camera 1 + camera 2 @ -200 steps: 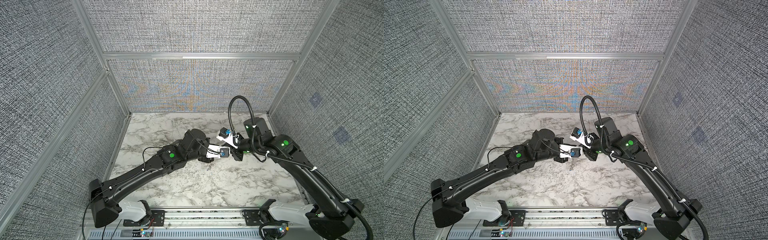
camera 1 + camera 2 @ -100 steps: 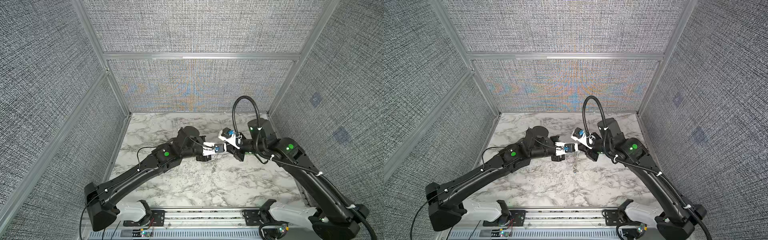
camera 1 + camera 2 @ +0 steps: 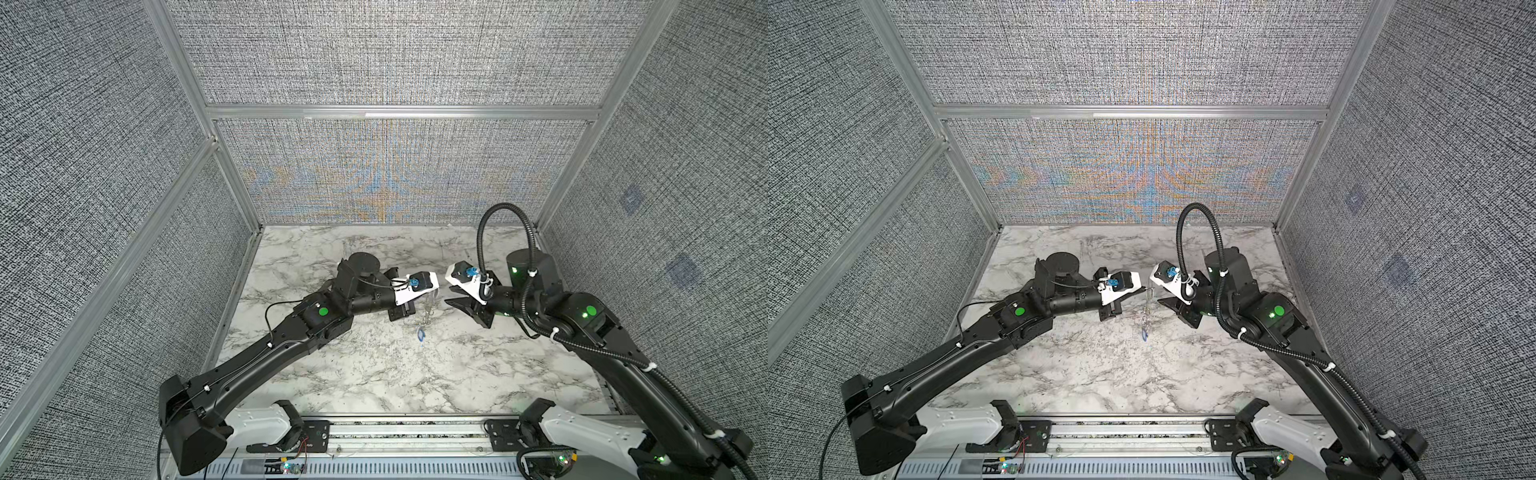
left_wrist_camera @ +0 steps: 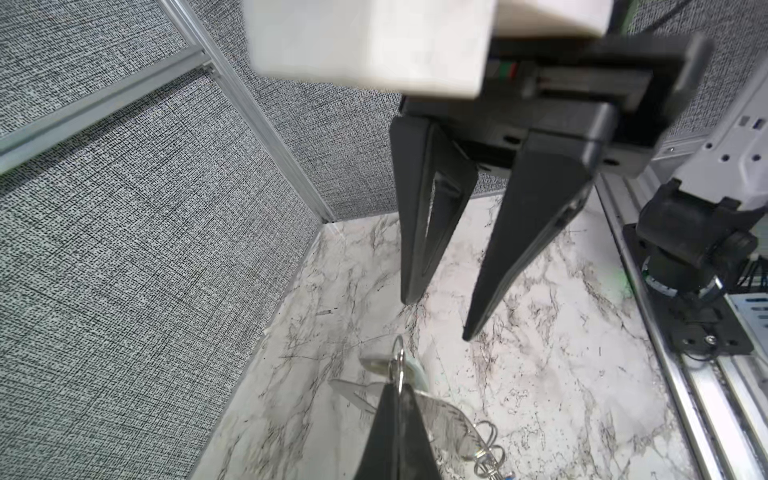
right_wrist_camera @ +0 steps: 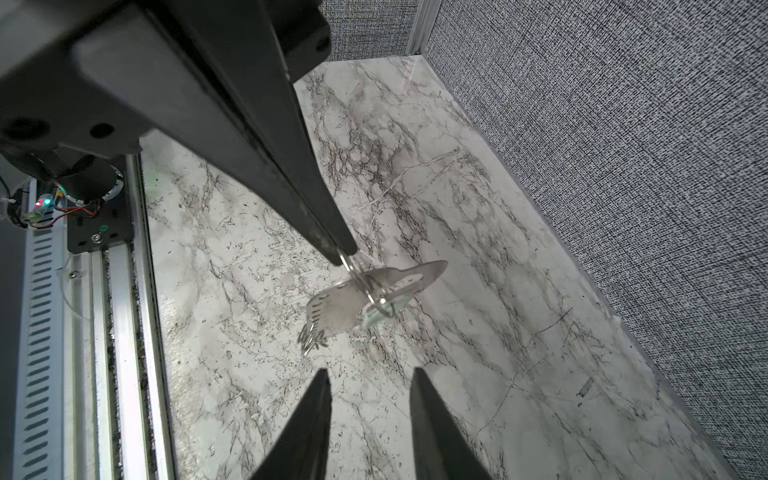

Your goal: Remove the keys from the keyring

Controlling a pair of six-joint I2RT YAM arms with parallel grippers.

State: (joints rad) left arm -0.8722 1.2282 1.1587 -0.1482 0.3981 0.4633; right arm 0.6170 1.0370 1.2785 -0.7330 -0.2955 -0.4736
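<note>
My left gripper [image 3: 432, 293] [image 3: 1144, 288] is shut on the thin metal keyring [image 4: 400, 360] [image 5: 348, 266], holding it above the marble. From the ring hangs a flat grey plate with an oval hole [image 5: 338, 305] [image 4: 442, 419], and a small pale piece beside it looks like the key [image 4: 374, 365]. Small wire rings [image 4: 488, 453] and a blue tag [image 3: 420, 334] [image 3: 1144, 334] dangle at the plate's lower end. My right gripper [image 3: 451, 303] [image 5: 370, 376] [image 4: 438, 318] stands open just right of the bunch, touching nothing.
The marble tabletop [image 3: 374, 374] is walled by grey fabric panels [image 3: 386, 178] at the back and both sides. An aluminium rail [image 3: 407, 432] with the arm bases runs along the front edge. A black cable loop [image 3: 498, 216] arches over the right wrist.
My right gripper has opened, let go of the bunch and drawn back to the right. The left gripper has stayed shut on the ring and shifted slightly back with the bunch hanging free.
</note>
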